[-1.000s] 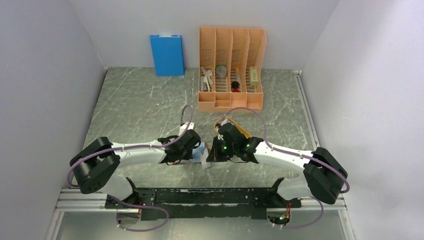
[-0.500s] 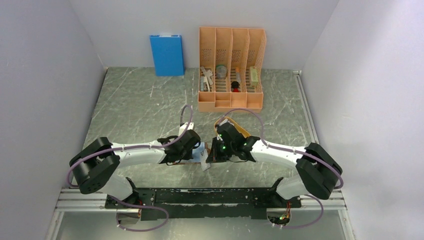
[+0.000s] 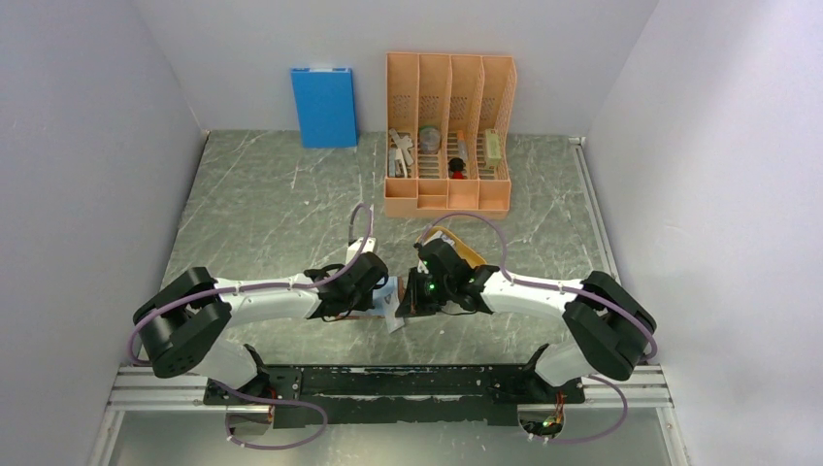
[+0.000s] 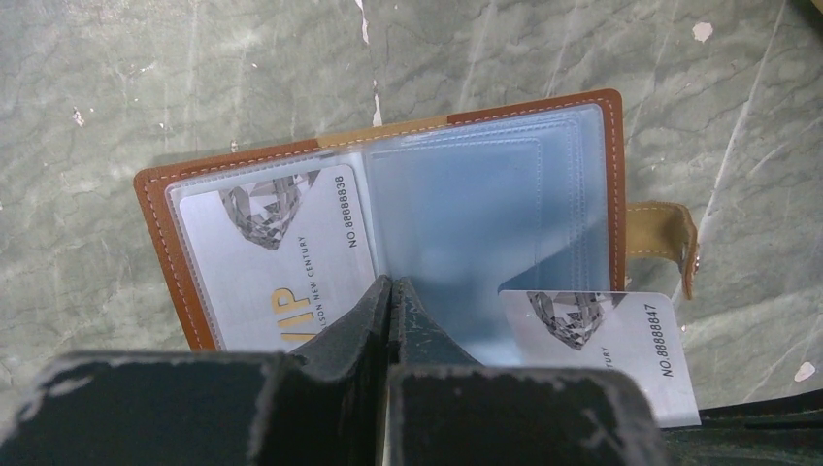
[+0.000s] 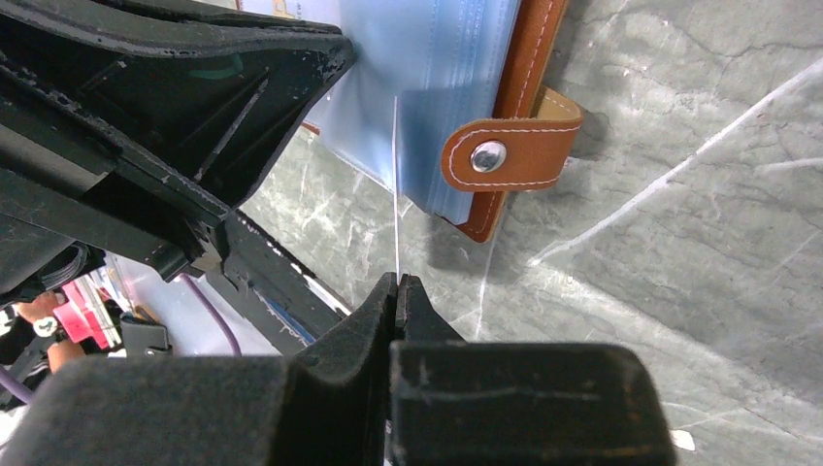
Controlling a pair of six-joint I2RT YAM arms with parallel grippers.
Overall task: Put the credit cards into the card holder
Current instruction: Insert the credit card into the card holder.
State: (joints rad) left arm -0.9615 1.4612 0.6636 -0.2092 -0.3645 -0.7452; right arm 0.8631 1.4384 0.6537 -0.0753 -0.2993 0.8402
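Note:
The card holder (image 4: 155,214) lies open on the table, brown leather with bluish clear sleeves. One silvery credit card (image 4: 272,252) sits in its left sleeve. My left gripper (image 4: 391,283) is shut, its tips resting on the holder's middle fold. A second credit card (image 4: 602,340) lies at the lower right edge of the right-hand sleeves. The right wrist view shows that card (image 5: 396,194) edge-on, with my right gripper (image 5: 397,280) shut on its near end. Its far end meets the sleeves beside the snap tab (image 5: 510,153). From above, both grippers (image 3: 377,293) (image 3: 410,301) meet over the holder.
A tall orange desk organizer (image 3: 448,136) with small items stands at the back. A blue box (image 3: 324,105) leans on the rear wall. An orange oval tray (image 3: 456,243) shows partly behind the right arm. White walls close in both sides.
The right arm has shifted slightly left, carrying its card toward the holder. The left arm has stayed put.

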